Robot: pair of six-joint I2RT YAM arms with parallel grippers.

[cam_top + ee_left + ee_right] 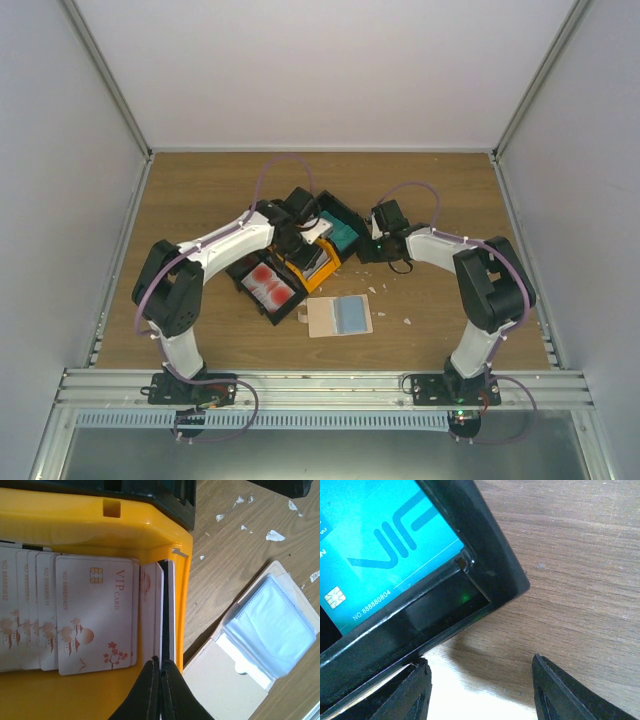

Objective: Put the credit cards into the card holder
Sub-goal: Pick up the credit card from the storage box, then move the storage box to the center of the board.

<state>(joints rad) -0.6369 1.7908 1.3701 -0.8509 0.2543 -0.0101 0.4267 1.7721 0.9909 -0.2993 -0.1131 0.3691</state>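
Several pale pinkish-grey credit cards point(95, 615) lie fanned in the orange tray point(145, 537). At the tray's right wall more of them stand on edge, and my left gripper point(161, 661) is shut on the edge of one point(159, 610). The card holder point(270, 630) lies open on the wood just right of that tray, its blue-grey pockets up; from above it is the card holder point(340, 316). White cards with red blotches point(268, 285) and a teal card point(345, 238) fill the black trays. My right gripper point(480, 685) hangs open over bare wood beside the teal card point(385, 545).
The joined black and orange trays point(300, 300) sit mid-table under the left gripper point(300, 252). The black tray's corner point(490, 570) is close to the right gripper's left finger. Small white scraps point(275, 535) dot the wood around the holder. Grey walls enclose the table.
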